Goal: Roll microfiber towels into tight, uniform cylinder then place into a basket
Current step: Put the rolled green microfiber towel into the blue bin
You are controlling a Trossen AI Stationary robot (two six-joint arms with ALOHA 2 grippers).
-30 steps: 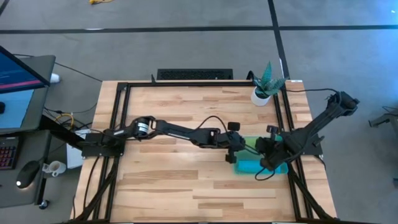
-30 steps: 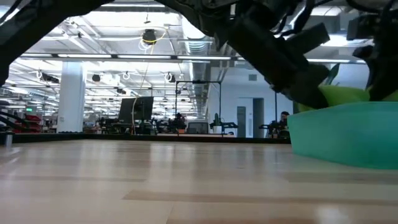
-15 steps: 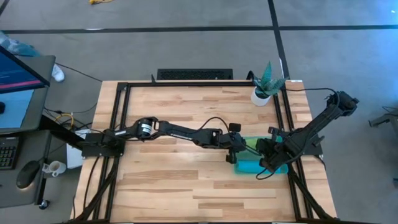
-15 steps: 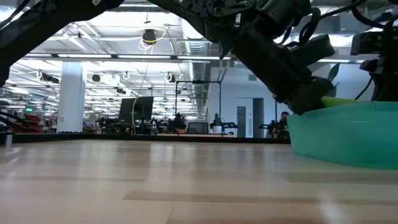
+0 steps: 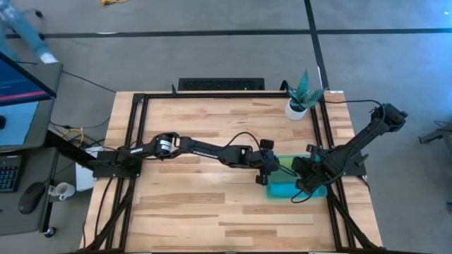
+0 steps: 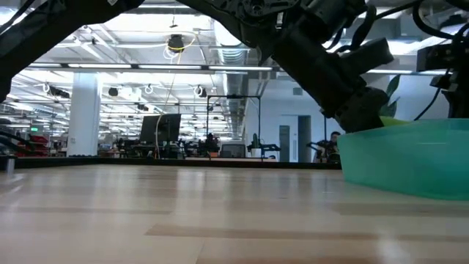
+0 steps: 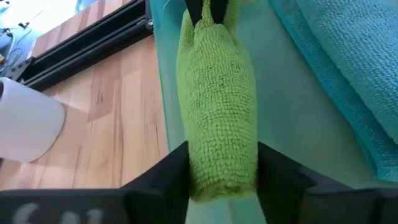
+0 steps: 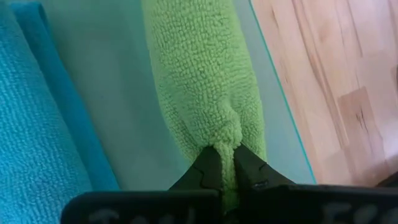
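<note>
Wide bare desk [image 5: 205, 212] left of the basket [image 5: 311, 192]; basket close to the desk's right frame rail, potted plant [image 5: 302, 94] beyond it at the far corner. One basket, two rolled towels inside, side by side: blue towel [image 7: 348, 68] along one wall, green towel [image 7: 219, 112] along the other. Left end effector [image 7: 222, 163] at one end of the green roll, fingers spread on either side, touching it loosely. Right end effector [image 8: 222, 167] at the opposite end, pinched tight on a fold of the green towel.
</note>
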